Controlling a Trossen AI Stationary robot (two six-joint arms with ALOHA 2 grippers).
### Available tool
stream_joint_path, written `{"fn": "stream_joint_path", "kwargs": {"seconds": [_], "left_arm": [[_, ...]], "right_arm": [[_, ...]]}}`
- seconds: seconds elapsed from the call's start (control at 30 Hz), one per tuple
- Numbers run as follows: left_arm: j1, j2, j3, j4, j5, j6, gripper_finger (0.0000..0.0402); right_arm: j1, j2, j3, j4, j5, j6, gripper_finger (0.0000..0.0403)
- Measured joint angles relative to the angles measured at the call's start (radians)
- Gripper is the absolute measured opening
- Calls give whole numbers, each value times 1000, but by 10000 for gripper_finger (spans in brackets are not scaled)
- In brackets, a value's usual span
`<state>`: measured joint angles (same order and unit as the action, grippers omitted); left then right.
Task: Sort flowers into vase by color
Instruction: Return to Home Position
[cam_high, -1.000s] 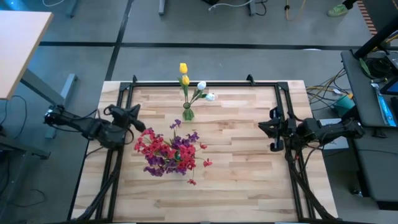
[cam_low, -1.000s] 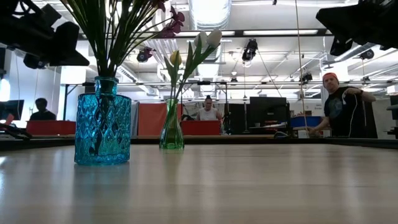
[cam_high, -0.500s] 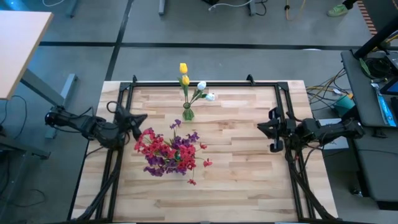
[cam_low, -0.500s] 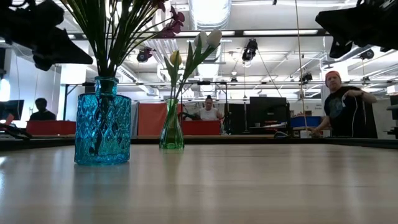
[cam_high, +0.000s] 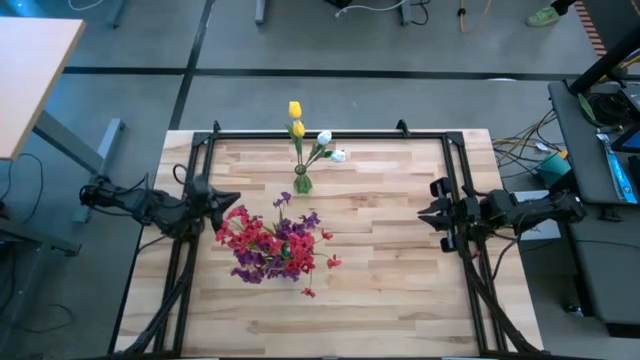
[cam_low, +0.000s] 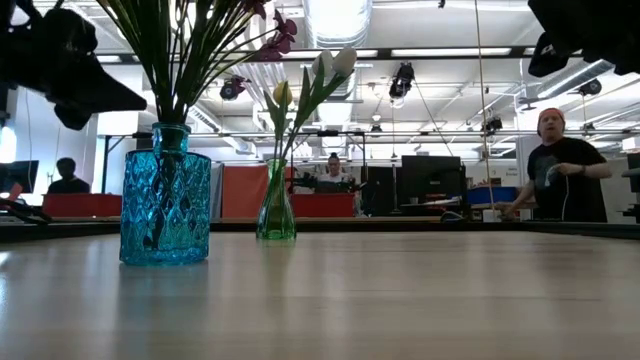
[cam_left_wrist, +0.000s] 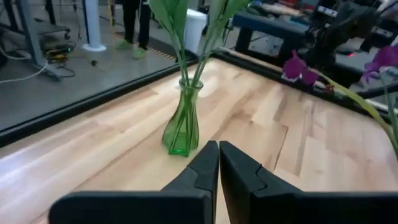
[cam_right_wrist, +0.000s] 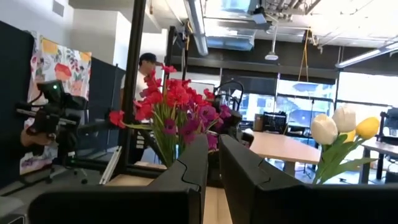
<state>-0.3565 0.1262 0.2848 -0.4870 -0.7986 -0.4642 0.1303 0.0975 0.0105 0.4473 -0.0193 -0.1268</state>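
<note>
A blue glass vase (cam_low: 165, 205) stands on the table's left half and holds the red and purple flowers (cam_high: 268, 243). Behind it, toward the far edge, a slim green vase (cam_high: 302, 183) holds yellow buds (cam_high: 295, 118) and white buds (cam_high: 330, 146). My left gripper (cam_high: 232, 198) hovers shut just left of the red blooms, pointing at the green vase (cam_left_wrist: 183, 124). My right gripper (cam_high: 422, 214) hangs shut above the table's right side, facing both bouquets (cam_right_wrist: 171, 102).
A black frame (cam_high: 330, 133) runs along the table's far, left and right edges. Bare wood lies on the table's near half and right of the vases (cam_high: 390, 270). People stand and sit in the room behind the table (cam_low: 560, 175).
My left arm has moved a little toward the flowers. My right arm has shifted slightly toward the near edge. The vases and flowers have stayed where they were.
</note>
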Motion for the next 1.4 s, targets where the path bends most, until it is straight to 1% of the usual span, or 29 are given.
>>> {"fn": "stream_joint_path", "kwargs": {"seconds": [0.07, 0.13, 0.27, 0.4, 0.47, 0.53, 0.63, 0.77, 1.4], "left_arm": [[0, -33, -28, 32, 4, 21, 0], [1, -59, -45, 86, 66, 67, 0], [1, -97, -120, 248, 176, 194, 0], [0, -116, -235, 448, 347, 344, 0], [-1, -92, -269, 558, 426, 441, 0], [-1, -81, -274, 580, 476, 523, 0], [0, -68, -269, 549, 453, 587, 0], [0, -49, -269, 545, 397, 587, 0], [0, 30, -267, 544, 397, 587, 0]], "right_arm": [[0, 0, 0, -1, 0, -2, 34], [0, 1, 0, -5, 5, -5, 34], [0, 3, 0, -87, 82, -18, 34], [0, 2, 0, -113, 98, -15, 34], [0, 2, 0, -114, 98, -16, 34], [0, 2, 0, -116, 101, -28, 34], [0, 3, 0, -134, 129, -78, 34], [0, 3, 0, -170, 159, -98, 34], [0, 10, 0, -182, 159, -83, 34]]}}
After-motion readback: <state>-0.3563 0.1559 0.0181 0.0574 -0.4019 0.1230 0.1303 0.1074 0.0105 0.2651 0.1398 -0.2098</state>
